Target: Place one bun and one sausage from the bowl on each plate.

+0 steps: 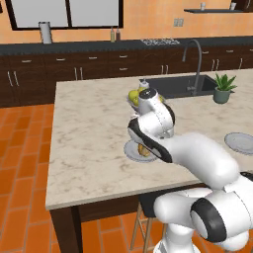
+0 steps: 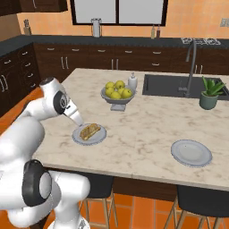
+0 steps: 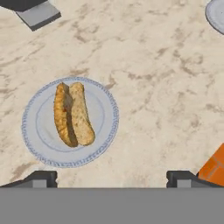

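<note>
Fruit bowl (image 2: 118,96) behind filled plate (image 2: 89,134)

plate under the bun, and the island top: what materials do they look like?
Plate: looks like glazed ceramic, pale grey-blue with a fine patterned rim, though the render leaves it open. Island countertop: marble-like stone, beige with brown veining, matte. Bun: tan, baked crust.

A home kitchen: marble island (image 2: 147,129) with sink (image 2: 179,85), dark cabinets (image 1: 74,69), stovetop (image 1: 159,42), orange tiled floor (image 1: 24,163).
</note>
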### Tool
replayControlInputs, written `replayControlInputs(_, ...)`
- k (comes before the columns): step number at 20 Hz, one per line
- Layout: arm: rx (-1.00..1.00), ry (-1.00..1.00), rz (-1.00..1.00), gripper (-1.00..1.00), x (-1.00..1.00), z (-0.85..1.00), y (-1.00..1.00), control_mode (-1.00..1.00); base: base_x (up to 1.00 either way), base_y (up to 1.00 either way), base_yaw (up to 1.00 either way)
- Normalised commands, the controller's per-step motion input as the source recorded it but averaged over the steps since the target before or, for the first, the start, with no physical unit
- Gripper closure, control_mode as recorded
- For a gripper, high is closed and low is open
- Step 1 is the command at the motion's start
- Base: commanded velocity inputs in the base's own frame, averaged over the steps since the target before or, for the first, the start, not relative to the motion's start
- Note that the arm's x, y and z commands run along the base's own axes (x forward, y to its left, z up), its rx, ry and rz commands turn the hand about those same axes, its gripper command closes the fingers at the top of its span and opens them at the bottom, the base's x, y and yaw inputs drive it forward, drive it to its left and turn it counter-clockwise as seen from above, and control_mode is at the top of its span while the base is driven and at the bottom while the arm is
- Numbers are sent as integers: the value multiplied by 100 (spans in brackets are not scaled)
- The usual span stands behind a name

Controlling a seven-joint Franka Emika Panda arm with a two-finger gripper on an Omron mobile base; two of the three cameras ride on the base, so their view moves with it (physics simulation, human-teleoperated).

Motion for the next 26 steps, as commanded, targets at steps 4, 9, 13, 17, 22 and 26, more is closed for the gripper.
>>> replayControlInputs(4,29,0,22,-100,-75,99,-27,-100,0,0,0)
replayControlInputs(9,0,2,49,-100,-100,64,0,-100,0,0,0)
replayControlInputs(13,-13,-9,40,-100,-100,0,-1,-100,0,0,0)
replayControlInputs(17,-15,-2,13,-100,-76,-3,-5,-100,0,0,0)
replayControlInputs(22,-4,0,1,-100,-22,-25,-27,-100,0,0,0)
replayControlInputs(26,0,0,0,-100,0,0,0,-100,0,0,0)
